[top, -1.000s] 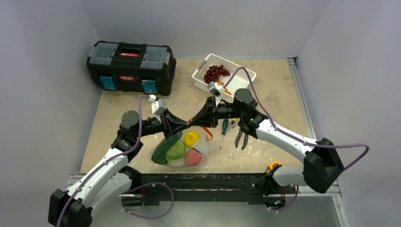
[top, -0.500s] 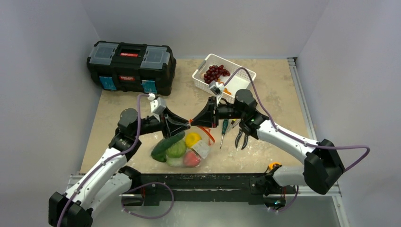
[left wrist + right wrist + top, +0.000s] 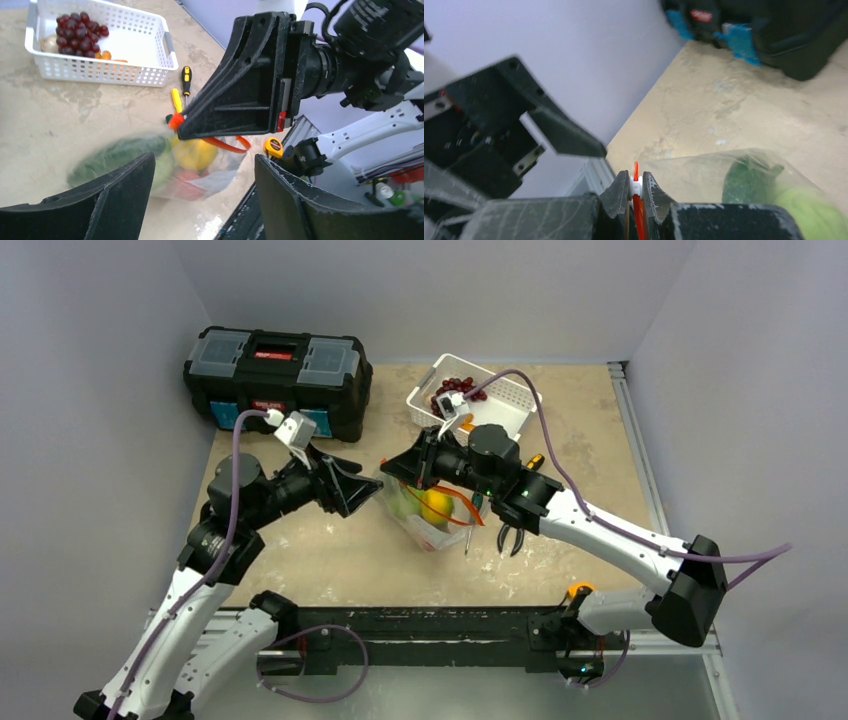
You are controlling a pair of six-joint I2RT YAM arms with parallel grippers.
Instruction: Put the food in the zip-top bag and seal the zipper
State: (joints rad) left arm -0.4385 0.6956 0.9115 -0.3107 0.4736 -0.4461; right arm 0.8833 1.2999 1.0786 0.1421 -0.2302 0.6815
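The zip-top bag [image 3: 432,525] hangs from my right gripper [image 3: 392,469], tilted, with its bottom near the table. Through the clear plastic I see the food: a dark green cucumber [image 3: 746,182], a light-green cabbage [image 3: 816,210] and a yellow citrus [image 3: 437,506]. My right gripper [image 3: 636,181] is shut on the white slider [image 3: 636,188] of the orange-red zipper [image 3: 227,145]. My left gripper [image 3: 350,492] is open with nothing in it, just left of the bag's mouth. In the left wrist view its fingers [image 3: 117,192] frame the blurred bag [image 3: 165,162] from some way off.
A black toolbox [image 3: 275,380] stands at the back left. A white slotted basket [image 3: 520,398] with dark grapes [image 3: 455,386] is at the back middle. Screwdrivers [image 3: 185,86], pliers [image 3: 510,537] and a yellow tape measure [image 3: 272,146] lie right of the bag.
My left gripper has opened, let go of the bag's mouth and drawn back to the left. My right gripper has carried the zipper's end up and left, and the bag has swung up and right.
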